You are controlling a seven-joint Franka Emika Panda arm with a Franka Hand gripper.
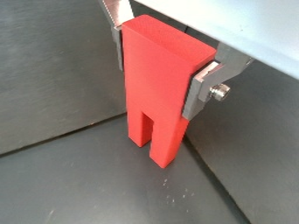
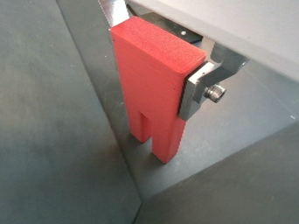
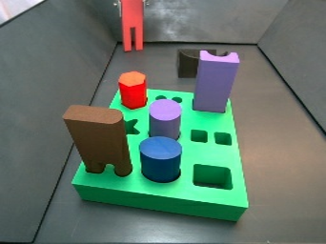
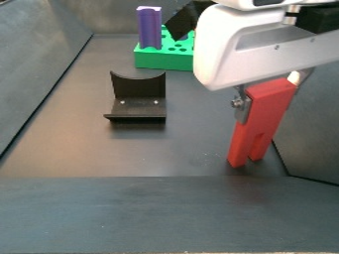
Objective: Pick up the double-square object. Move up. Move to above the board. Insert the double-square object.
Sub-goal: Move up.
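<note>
My gripper [image 1: 163,74] has its jaws clamped on the upper sides of the double-square object [image 1: 158,96], silver fingers [image 1: 208,86] pressing it from both flanks in both wrist views [image 2: 158,92]. The red block hangs upright, its two legs pointing down at the dark floor [image 1: 70,175]; whether they touch it I cannot tell. In a side view it shows at 12 o'clock [image 3: 132,24], well apart from the green board [image 3: 192,186] at centre frame. On the board stand a brown notched block [image 3: 97,138] at 9 o'clock, a blue cylinder [image 3: 160,157], a purple cylinder [image 3: 165,119], a red hexagonal peg [image 3: 132,90] and a tall purple block [image 3: 215,81]. The fixture [image 4: 137,96] sits near the board's far end.
</note>
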